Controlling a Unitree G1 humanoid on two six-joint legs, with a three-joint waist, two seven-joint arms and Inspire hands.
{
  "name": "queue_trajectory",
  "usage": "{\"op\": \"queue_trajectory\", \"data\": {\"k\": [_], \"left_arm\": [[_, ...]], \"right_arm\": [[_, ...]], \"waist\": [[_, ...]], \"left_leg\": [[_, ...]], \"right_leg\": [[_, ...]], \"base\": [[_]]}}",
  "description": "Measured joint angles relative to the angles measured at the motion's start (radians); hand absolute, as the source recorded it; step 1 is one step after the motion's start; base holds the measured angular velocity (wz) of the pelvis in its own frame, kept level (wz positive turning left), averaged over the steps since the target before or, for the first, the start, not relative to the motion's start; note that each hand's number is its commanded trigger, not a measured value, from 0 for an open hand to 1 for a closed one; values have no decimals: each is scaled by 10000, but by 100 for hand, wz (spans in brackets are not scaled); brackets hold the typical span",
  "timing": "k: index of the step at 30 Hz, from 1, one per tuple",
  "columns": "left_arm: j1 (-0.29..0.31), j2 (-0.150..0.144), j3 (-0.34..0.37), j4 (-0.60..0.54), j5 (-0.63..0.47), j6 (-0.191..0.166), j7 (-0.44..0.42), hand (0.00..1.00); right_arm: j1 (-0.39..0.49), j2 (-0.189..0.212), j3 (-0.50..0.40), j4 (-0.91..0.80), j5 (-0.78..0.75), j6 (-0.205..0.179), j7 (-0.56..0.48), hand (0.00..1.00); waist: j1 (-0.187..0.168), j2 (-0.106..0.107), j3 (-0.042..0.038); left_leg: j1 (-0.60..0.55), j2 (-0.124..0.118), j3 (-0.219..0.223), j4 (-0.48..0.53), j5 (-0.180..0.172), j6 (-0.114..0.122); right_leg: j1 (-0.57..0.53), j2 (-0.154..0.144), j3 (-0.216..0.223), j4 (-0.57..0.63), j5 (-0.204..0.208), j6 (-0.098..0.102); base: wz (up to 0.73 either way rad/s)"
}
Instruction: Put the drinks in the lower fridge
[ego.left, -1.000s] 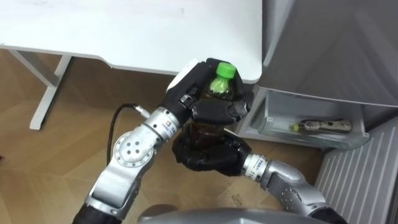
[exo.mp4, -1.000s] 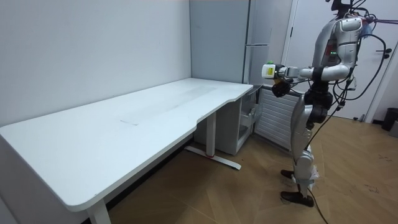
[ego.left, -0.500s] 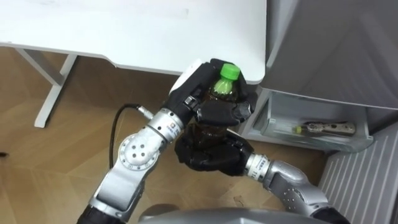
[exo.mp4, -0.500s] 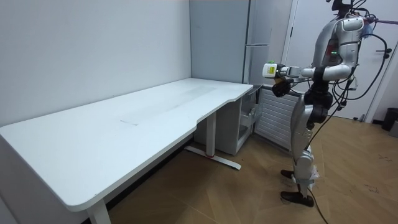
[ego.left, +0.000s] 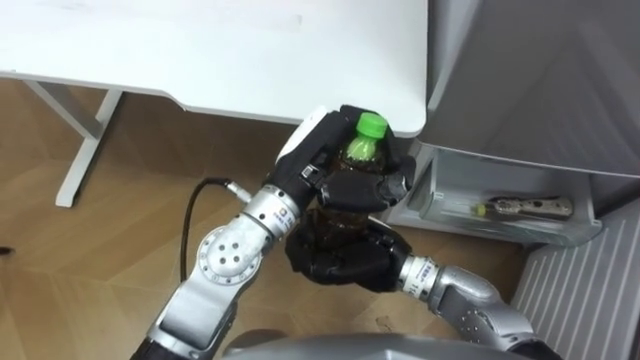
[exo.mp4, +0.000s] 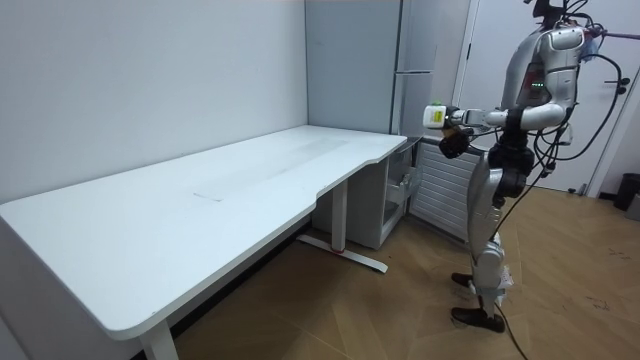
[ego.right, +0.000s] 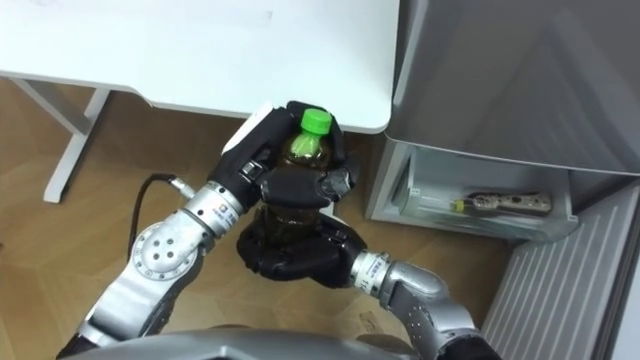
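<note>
While both hands clasp it, the bottle (ego.left: 362, 150), dark drink under a green cap, stands upright in the air before the robot's chest. The left hand (ego.left: 318, 155) curls round its upper body, and the right hand (ego.left: 345, 258) cups and grips its base from below. Just past the cap lies the rounded corner of the white surface (ego.left: 250, 50), which ends against the grey fridge (ego.left: 540, 70). Under the fridge's upper door the lower compartment (ego.left: 440, 170) is open, to the right of the bottle and apart from it; a slim thing with a green tip (ego.left: 520, 207) lies on its side inside. A ribbed white panel (ego.left: 580, 290) shows at the lower right.

From the room view, the robot stands upright on the wooden floor (exo.mp4: 400, 310), arms raised toward the tall fridge, with the long surface stretching away to the room view's left. What lies in the compartment cannot be made out there.
</note>
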Motion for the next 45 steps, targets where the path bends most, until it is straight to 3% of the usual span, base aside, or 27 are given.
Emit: {"op": "queue_trajectory", "data": {"k": [6, 15, 17, 23, 27, 31, 37, 45], "left_arm": [[-17, 153, -16, 364, -233, -37, -13, 0], [-79, 241, 210, 187, -205, -49, -35, 0], [-79, 338, 314, 26, -210, -212, -40, 0], [-78, 696, 1287, -538, -206, -926, 57, 0], [-80, 689, 1593, -549, -119, -1162, 442, 0], [-95, 756, 1974, -549, 119, -1184, 829, 0], [-93, 786, 3346, -522, 179, -1312, 1507, 0], [-77, 773, 4240, -525, 246, -1395, 2295, 0]], "right_arm": [[62, -210, 185, -34, -13, 412, -189, 100], [36, -247, 181, -32, -74, 481, -329, 100], [41, -248, 177, -26, -59, 484, -329, 100], [214, -471, 70, -177, -59, 547, -380, 100], [307, -511, -88, -176, -62, 553, -419, 100], [485, -599, -103, -176, -63, 553, -426, 100], [806, -748, -977, -176, -73, 552, -441, 100], [1414, -872, -1879, -138, -36, 549, -443, 100]], "waist": [[27, -50, 42], [85, -28, 50], [140, -28, 50], [322, -60, 41], [364, -66, 36], [414, -54, 38], [537, 9, 67], [599, 189, -18]], "left_leg": [[-32, -5, -16, -37, 0, -1], [-93, 4, -34, 9, 0, -1], [-64, 3, -11, -20, 0, -1], [107, -1, 1, -191, 1, 1], [96, 1, 0, -158, 1, 1], [92, 0, -24, -82, 1, 0], [83, -6, -60, -69, 0, -1], [267, -4, -79, -91, 0, -1]], "right_leg": [[-48, 7, 37, 5, 0, 0], [-160, 15, 62, -1, 0, 0], [-152, 13, 75, -1, 0, 0], [7, 11, 81, -6, -1, 2], [11, 15, 71, -5, -1, 2], [36, 16, 51, -10, -1, 2], [57, 9, 10, -16, -1, 2], [226, 11, -3, -58, -1, 2]], "base": [[0], [0], [-3], [0], [0], [0], [1], [0]]}}
